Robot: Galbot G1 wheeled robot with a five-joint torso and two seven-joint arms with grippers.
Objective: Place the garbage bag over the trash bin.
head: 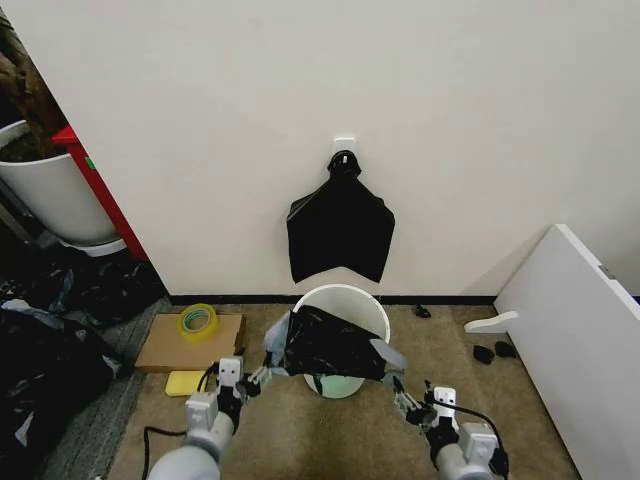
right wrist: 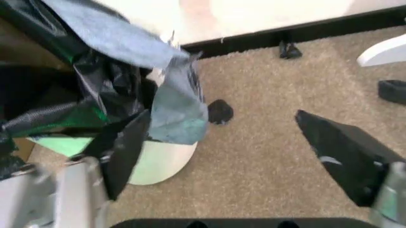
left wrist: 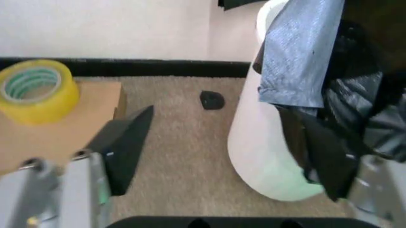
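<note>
Head view, lower centre: the garbage bag (head: 330, 345) lay draped across the near rim of the trash bin (head: 345, 300), which stood on the carpet against the wall, below the black bundle (head: 340, 228) hanging from a hook; the far rim remained bare. Your left gripper (head: 262, 377) sat at the bag's lower-left corner and your right gripper (head: 400, 393) at its lower-right; in both wrist views the fingers stood wide apart, each with one finger against the plastic and nothing pinched. You would have done well to close on the film at both corners, spread it evenly, and carry the mouth past the far rim before lowering.
</note>
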